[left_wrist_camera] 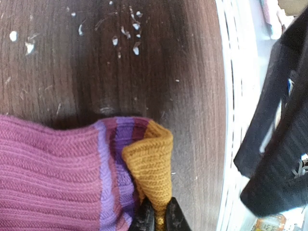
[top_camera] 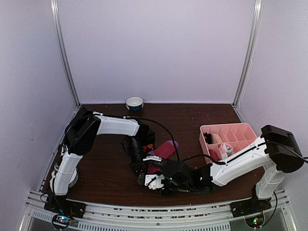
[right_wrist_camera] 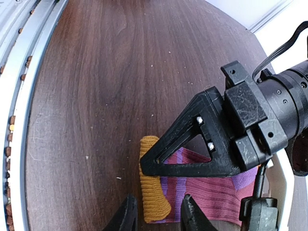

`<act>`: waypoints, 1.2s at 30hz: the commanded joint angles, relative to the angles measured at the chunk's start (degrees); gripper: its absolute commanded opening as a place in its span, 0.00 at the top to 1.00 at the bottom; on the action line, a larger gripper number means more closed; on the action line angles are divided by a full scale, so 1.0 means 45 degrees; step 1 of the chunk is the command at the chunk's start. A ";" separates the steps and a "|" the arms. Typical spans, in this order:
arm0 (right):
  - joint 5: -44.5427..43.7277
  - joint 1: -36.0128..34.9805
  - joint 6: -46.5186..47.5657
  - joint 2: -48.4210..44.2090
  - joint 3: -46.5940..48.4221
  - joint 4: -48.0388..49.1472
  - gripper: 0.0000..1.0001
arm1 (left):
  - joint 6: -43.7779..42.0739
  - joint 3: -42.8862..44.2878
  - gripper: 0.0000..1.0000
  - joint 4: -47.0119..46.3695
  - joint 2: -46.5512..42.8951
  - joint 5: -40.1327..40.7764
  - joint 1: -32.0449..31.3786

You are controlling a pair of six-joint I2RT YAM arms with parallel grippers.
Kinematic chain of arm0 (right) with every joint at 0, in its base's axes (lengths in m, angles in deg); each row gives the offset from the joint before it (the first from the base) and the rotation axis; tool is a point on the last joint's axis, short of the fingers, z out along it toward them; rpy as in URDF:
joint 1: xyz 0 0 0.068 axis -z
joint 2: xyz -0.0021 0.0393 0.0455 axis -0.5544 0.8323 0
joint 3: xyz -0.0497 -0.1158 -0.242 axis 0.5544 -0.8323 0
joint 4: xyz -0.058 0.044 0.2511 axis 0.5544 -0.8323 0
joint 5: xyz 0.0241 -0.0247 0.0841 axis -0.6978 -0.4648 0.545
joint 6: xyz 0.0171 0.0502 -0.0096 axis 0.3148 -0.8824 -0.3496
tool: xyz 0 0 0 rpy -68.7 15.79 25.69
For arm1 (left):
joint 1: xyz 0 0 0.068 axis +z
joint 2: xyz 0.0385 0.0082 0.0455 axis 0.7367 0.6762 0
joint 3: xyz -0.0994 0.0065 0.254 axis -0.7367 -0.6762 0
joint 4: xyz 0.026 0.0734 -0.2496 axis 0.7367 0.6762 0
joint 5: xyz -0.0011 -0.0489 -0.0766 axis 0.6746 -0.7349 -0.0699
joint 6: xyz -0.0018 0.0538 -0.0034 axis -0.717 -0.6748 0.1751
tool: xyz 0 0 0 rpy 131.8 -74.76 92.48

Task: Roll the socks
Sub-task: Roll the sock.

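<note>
A purple-magenta striped sock (top_camera: 166, 149) lies flat on the dark wood table (top_camera: 106, 168). Its orange end (left_wrist_camera: 151, 163) is folded up into a small roll at the near edge. My left gripper (left_wrist_camera: 158, 217) is shut on that orange end, pinching the fabric between its fingertips. In the right wrist view the orange roll (right_wrist_camera: 153, 192) sits ahead of the two fingers of my right gripper (right_wrist_camera: 158, 211), which is open and hovers short of it. The left gripper (right_wrist_camera: 192, 149) reaches in just beyond it, over the striped sock (right_wrist_camera: 211, 192). Both grippers meet at the table's front middle (top_camera: 149, 175).
A pink divided organiser (top_camera: 228, 137) stands at the right, with a pale rolled bundle (top_camera: 226, 149) in it. A small bowl (top_camera: 134, 103) sits at the back wall. The metal rail (top_camera: 154, 211) runs along the front edge, close to the grippers.
</note>
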 commanded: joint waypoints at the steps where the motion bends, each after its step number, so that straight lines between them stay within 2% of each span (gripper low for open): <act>1: 0.0106 0.0156 0.0216 0.0297 0.0330 -0.0187 0.68 | -0.0162 0.0160 0.89 0.0152 0.0372 0.0473 0.0077; 17: 0.0817 0.0781 -0.0077 0.1873 0.0480 0.0295 0.70 | -0.0245 0.0158 0.89 0.0249 0.0346 0.0561 0.0080; 25: 0.1081 0.0767 -0.0326 0.1953 0.0206 0.0332 0.79 | -0.0088 0.0397 0.88 0.0249 0.0476 0.0600 0.0080; 32: 0.0806 0.0518 -0.0467 0.1688 0.0039 0.0318 0.74 | -0.0040 0.0832 0.88 0.0424 0.0727 0.0638 0.0077; 36: 0.0712 0.0426 -0.0501 0.1717 -0.0013 0.0480 0.76 | -0.0002 0.0909 0.88 0.0427 0.0743 0.0612 0.0077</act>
